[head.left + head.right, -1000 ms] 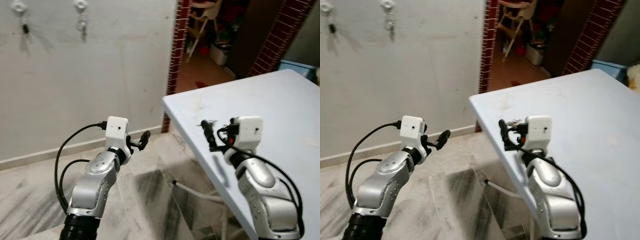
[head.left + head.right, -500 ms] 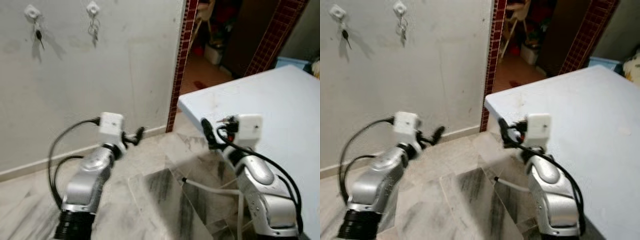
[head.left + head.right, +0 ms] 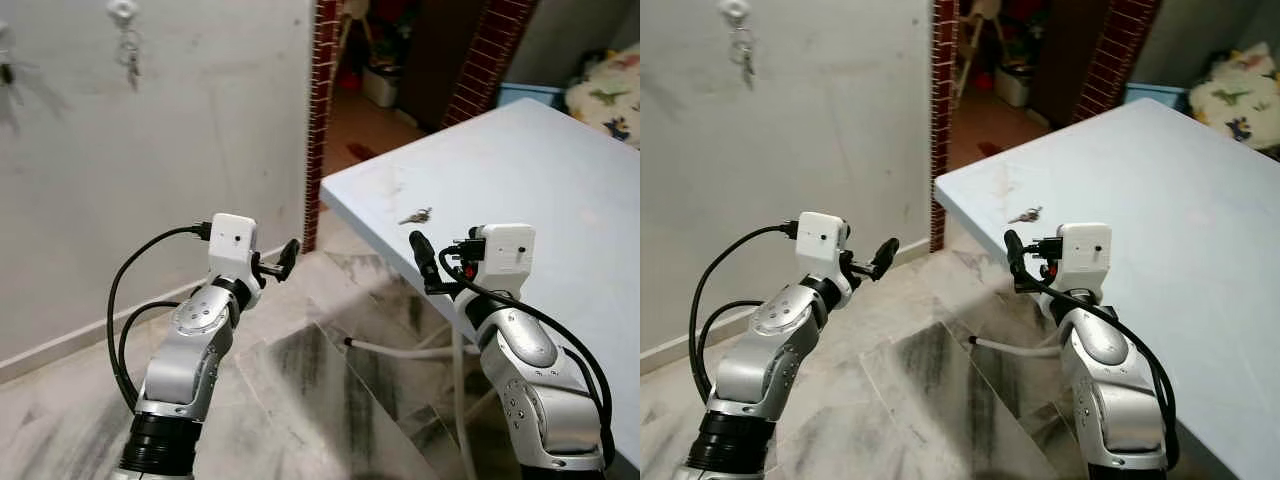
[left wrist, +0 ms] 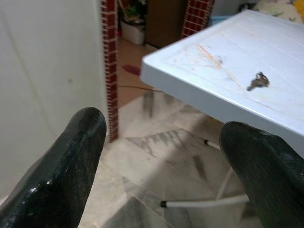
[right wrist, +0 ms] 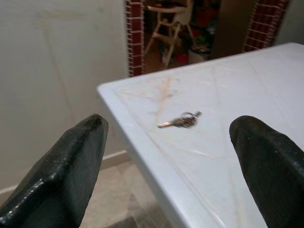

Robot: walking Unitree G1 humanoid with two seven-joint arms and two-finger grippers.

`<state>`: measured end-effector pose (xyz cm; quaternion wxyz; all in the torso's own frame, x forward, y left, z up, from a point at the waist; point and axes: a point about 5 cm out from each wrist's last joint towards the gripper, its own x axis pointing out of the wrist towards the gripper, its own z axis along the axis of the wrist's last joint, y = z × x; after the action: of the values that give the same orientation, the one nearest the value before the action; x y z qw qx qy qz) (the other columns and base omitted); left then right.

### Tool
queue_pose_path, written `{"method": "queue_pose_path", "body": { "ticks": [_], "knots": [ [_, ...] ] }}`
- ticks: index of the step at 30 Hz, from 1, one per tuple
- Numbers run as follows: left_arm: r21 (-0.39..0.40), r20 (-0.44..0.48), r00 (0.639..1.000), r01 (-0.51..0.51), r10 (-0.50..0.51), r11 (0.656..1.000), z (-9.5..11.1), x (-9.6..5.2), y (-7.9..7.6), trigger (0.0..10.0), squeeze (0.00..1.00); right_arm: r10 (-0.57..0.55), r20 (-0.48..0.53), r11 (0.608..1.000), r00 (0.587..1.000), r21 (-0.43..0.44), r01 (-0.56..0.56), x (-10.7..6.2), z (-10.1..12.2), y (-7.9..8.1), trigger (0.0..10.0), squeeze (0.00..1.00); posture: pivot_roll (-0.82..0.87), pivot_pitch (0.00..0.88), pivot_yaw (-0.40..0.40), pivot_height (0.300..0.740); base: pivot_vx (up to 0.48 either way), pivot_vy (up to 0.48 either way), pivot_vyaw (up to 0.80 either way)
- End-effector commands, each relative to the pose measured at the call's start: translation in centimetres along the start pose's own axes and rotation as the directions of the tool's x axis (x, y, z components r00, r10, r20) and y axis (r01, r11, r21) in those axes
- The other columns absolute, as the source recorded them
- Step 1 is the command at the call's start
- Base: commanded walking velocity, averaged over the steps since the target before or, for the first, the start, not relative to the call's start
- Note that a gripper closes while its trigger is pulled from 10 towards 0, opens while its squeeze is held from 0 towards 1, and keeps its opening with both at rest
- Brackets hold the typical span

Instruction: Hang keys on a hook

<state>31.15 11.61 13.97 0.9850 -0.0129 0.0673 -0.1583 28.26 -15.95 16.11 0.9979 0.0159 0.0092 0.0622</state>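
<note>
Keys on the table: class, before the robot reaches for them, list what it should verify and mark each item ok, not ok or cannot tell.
1. Keys located, lying flat near the corner of the light blue table: ok.
2. Right gripper open and aimed at the keys: ok.
3. Right gripper close enough to grasp: not ok, it hangs short of the table edge.
4. Left gripper open, off the table to the side: ok.
5. Free hook on the wall: cannot tell; the wall hook in view already carries keys.
</note>
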Motion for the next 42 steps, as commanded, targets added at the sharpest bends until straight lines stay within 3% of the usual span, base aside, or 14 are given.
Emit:
{"method": "queue_pose_path", "body": {
  "ticks": [1,13,42],
  "knots": [
    [0.000,-0.016,1.000,0.017,-0.017,1.000,-0.32,-0.18,-0.35,10.0,0.00,-0.010,0.009,1.000,1.000,-0.001,0.010,0.07,0.33,-0.20,10.0,0.00,0.08,0.025,-0.060,0.740,0.000,0.000,-0.77],
    [-0.038,0.019,0.998,0.067,-0.067,0.997,-0.02,-0.39,-0.82,10.0,0.00,0.007,0.016,1.000,1.000,-0.005,-0.007,0.19,0.43,0.01,10.0,0.00,0.08,0.018,-0.064,0.740,0.020,0.000,0.00],
    [-0.061,0.012,0.998,0.070,-0.069,0.996,-0.27,-0.50,-1.01,10.0,0.00,0.001,0.012,1.000,1.000,-0.013,-0.001,0.12,0.30,-0.01,10.0,0.00,0.07,0.027,-0.062,0.740,0.344,0.000,0.00]
  ]
}}
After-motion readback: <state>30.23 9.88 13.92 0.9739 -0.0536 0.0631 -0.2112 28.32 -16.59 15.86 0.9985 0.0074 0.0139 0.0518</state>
